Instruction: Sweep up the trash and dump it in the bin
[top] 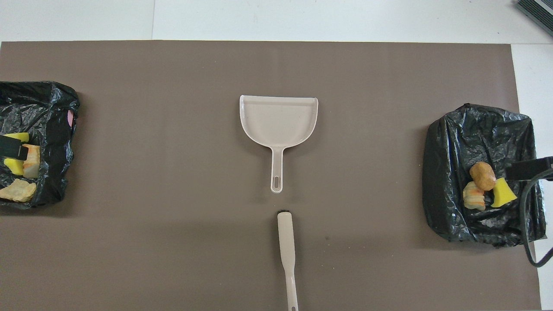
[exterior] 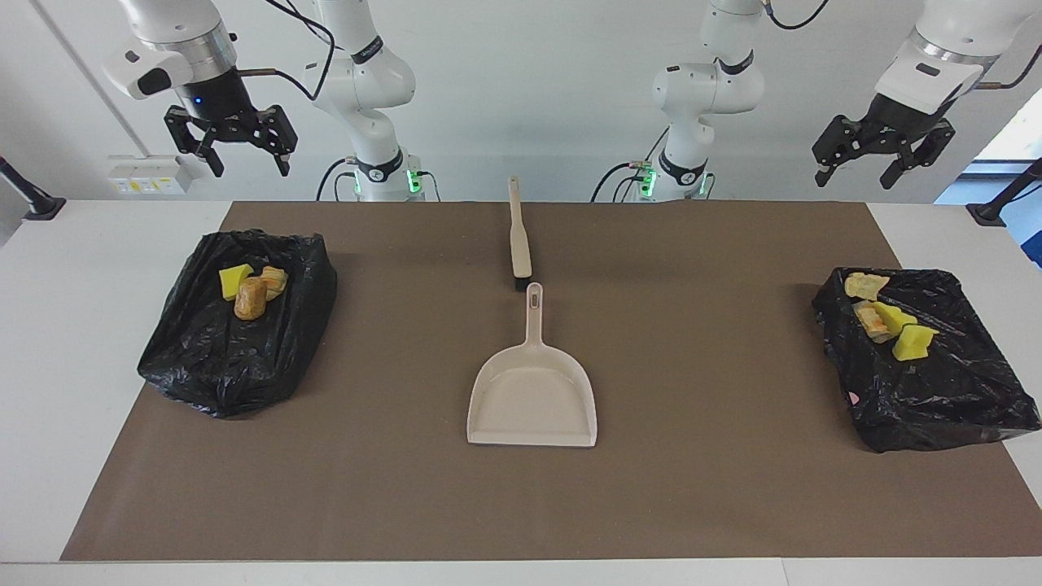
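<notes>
Trash is seen gathered on two crumpled black plastic bin bags at the two ends of the brown table mat. On the black bag toward the right arm's end lie three scraps: a bright yellow sponge chunk, an orange-brown bread-like lump and a tan layered lump, all touching or just beside one another. On the black bag toward the left arm's end four scraps are clustered: a beige bread-like lump, a tan layered piece and two yellow sponge chunks.

A beige plastic dustpan is laid flat mid-mat, its handle pointed at the robots; a beige long-handled brush is laid nearer to the robots, its head just beside the handle's tip.

The right gripper is held high over the right-end bag, fingers spread and nothing held. The left gripper is raised above the left arm's end of the table, likewise spread and holding nothing.
</notes>
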`<state>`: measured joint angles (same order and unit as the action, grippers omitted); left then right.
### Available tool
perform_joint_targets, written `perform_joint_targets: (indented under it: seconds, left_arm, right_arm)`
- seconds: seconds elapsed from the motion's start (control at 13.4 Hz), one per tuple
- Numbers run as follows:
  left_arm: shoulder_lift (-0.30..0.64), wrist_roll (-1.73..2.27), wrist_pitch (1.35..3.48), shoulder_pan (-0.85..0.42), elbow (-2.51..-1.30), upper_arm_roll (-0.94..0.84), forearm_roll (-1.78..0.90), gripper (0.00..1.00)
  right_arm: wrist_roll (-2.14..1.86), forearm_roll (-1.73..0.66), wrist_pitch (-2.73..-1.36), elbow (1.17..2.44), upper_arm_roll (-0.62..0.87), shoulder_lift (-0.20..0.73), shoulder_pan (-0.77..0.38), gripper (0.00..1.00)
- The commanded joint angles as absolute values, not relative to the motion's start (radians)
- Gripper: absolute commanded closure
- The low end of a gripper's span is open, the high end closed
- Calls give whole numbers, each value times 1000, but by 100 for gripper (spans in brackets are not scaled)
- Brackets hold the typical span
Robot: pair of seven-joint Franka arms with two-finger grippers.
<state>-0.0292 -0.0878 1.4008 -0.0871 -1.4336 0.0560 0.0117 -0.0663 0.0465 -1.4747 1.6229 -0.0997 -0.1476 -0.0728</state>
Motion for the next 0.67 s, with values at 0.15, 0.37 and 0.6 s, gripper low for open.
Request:
perform_joint_targets:
  seconds: [0.15, 0.37, 0.6]
  left_arm:
    - [-57, -75, 1413, -87, -1466, 46, 25, 0]
    - [-57, -78, 1414, -90, -1466, 46, 18, 0]
    - [-57, -83, 1416, -89, -1466, 44, 15, 0]
  right_arm:
    - [-83, 31, -1483, 1628, -95, -156, -66, 0]
    - [-83, 31, -1483, 1628, -97, -156, -66, 0]
    - [-83, 31, -1483, 1628, -97, -155, -66, 0]
